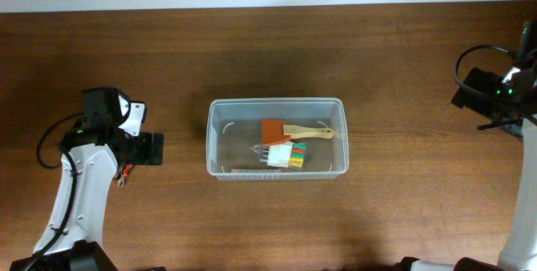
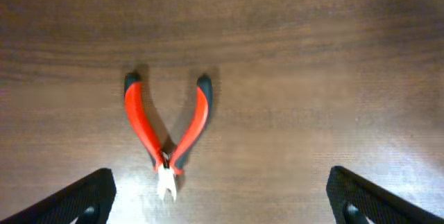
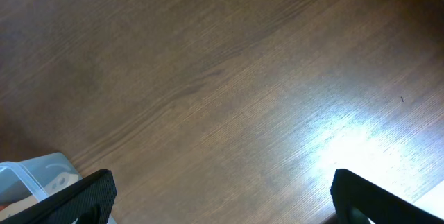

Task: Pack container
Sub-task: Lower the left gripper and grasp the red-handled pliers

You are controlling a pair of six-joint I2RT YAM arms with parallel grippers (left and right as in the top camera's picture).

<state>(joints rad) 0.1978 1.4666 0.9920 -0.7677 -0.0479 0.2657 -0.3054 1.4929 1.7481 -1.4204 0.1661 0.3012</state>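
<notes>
The container (image 1: pixel 275 101) sits open on the table (image 1: pixel 277 44), midway between the two arms. It already holds a brush (image 1: pixel 289 130) and a small multicoloured block (image 1: pixel 289 155), which lie close together right of its middle. The floor left of them is mostly bare.

Well to the left of the container lie the pliers (image 2: pixel 167 159), flat on the wood, with their red handles splayed in a V and the short metal nose pointing toward the left wrist camera. The left gripper (image 2: pixel 218 175) hangs over them, fingers spread wide, touching nothing. The right gripper (image 3: pixel 222 175) is far to the right of the container, also spread and empty; only a corner of the container shows in its view.

The pliers look the likely next item to pack. They seem small, stiff and fairly light, and the handle sleeves should give the pads some friction. The handles are probably hinged and may swing shut when squeezed, so the surest hold looks to be across both handles close to the pivot, where the V is narrow. The bare nose is likely slick and poor to pinch.

The container looks thin and light, so it may slide if knocked; a drop from above its rim seems safest.
</notes>
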